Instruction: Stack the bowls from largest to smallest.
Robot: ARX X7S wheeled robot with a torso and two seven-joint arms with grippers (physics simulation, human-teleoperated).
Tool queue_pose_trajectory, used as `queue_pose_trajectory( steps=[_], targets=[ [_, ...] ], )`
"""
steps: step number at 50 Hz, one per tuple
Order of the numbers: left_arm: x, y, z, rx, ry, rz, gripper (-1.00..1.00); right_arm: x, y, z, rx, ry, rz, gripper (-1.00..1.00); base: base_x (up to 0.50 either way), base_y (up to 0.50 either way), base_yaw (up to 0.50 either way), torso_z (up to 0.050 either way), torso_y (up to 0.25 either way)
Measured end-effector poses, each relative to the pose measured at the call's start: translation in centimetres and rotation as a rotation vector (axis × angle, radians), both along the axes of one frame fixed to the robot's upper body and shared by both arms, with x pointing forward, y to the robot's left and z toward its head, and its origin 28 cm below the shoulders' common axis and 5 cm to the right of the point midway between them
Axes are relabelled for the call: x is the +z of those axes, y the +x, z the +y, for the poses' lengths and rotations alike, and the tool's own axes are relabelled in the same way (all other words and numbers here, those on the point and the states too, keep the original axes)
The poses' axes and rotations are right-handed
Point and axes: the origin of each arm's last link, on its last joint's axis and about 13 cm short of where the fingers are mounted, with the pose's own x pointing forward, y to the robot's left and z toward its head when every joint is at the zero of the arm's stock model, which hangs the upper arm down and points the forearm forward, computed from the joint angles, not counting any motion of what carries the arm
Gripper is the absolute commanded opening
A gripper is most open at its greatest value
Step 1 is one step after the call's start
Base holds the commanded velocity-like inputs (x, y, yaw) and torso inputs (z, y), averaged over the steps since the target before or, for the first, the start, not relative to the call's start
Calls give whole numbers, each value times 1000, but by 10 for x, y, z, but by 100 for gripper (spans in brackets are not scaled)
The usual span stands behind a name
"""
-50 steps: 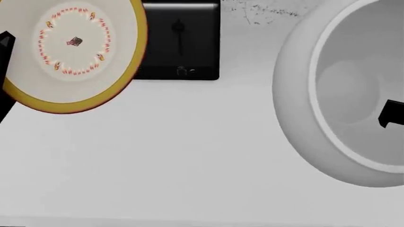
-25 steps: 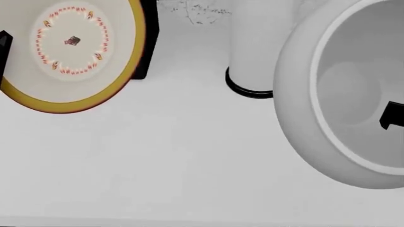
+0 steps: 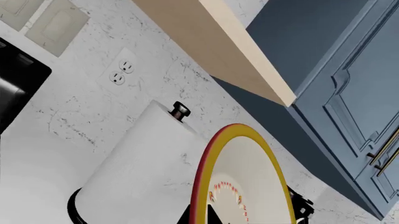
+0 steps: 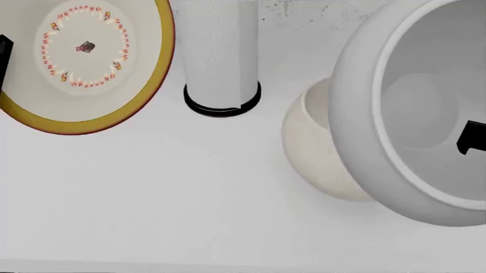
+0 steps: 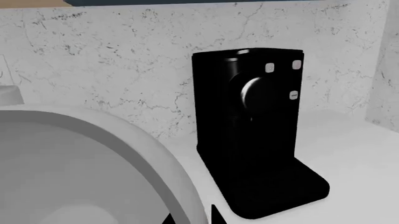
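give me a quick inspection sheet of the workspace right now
surface: white counter, bare in the foreground
job's things: yellow-rimmed plate held up at head view's left; pale grey bowl held up at right, in front of the cream bowl on the counter; none stacked
clutter: paper-towel roll on a black base; black coffee machine
grippers: left gripper and right gripper at the plate and bowl rims, mostly hidden
cables: nothing seen
surroundings: marble backsplash, wall outlet, blue cabinets
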Motion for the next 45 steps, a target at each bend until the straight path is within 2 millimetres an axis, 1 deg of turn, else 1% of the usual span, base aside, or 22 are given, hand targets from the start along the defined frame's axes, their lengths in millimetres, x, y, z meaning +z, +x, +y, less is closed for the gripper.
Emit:
queue_pose_trajectory(
  steps=[16, 30, 45],
  targets=[
    [-1, 0, 2, 5, -3, -1, -100, 1, 1, 1, 6, -3, 1, -100, -1, -500, 0, 0, 1],
    [-1, -1, 3, 6, -5, -2, -100, 2, 4, 3, 19, -3, 7, -100, 0, 0, 0, 0, 1],
    [-1, -1, 3, 10, -2, -4, -100, 0, 4, 3, 24, 4, 13, -100, 287, -62, 0, 1, 1]
  ],
)
